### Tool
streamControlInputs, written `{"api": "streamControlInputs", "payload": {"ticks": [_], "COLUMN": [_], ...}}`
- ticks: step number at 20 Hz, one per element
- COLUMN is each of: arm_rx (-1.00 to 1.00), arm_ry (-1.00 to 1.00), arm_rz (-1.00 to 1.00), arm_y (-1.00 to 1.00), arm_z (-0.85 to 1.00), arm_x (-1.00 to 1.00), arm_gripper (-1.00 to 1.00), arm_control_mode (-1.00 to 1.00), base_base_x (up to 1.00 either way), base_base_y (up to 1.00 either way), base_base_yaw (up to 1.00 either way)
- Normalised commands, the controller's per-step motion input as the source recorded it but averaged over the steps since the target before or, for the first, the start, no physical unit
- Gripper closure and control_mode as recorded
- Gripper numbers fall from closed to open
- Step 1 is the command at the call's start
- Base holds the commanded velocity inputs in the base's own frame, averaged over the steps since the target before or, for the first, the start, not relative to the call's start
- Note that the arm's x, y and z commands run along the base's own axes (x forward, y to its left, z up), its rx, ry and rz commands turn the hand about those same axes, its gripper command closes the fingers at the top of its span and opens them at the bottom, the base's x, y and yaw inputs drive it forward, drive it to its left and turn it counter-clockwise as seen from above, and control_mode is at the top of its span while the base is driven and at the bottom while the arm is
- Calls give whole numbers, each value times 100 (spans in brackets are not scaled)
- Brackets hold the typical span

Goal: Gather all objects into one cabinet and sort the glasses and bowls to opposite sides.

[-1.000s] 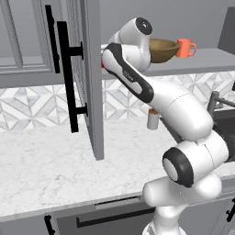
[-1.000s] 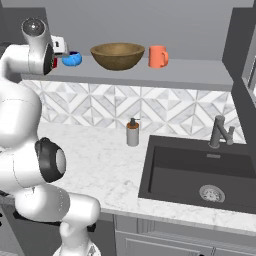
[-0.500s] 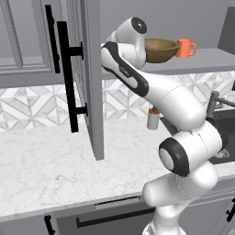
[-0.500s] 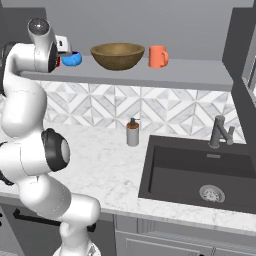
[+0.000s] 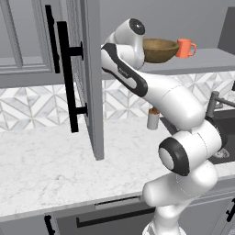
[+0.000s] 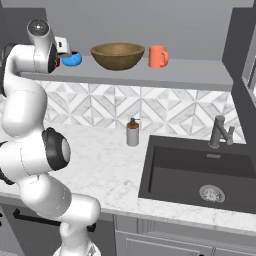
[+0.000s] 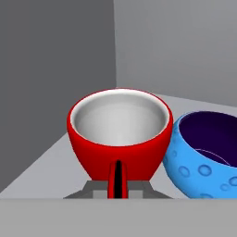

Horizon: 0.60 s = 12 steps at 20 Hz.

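We see our gripper (image 7: 117,189) clamped on the thin handle of the glossy rounded red mug (image 7: 119,134), beside the squat, dimpled blue bowl (image 7: 206,152) on the matte grey shelf (image 7: 55,162).

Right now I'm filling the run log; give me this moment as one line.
gripper: shut on red mug handle | blue bowl: beside it | bowl, orange mug: on shelf

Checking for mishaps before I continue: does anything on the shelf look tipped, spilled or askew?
Nothing stands out. The red mug, blue bowl, wooden bowl and orange mug all stand upright on the shelf; nothing spilled.
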Motion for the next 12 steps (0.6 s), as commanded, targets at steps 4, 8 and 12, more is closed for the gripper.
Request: {"api": "streamControlInputs", "payload": {"ticks": [4,8,12], "arm_rx": [0,0,0], "arm_ry": [0,0,0], "arm_rz": [0,0,0], "arm_y": [1,2,6], "arm_z": [-11,0,0], "arm_x": [15,19,15], "arm_gripper": [100,100,100], "arm_control_mode": [-100,-100,-100], "base_base_x": [0,0,0], "base_base_y": [0,0,0], "base_base_yaw": [0,0,0]}}
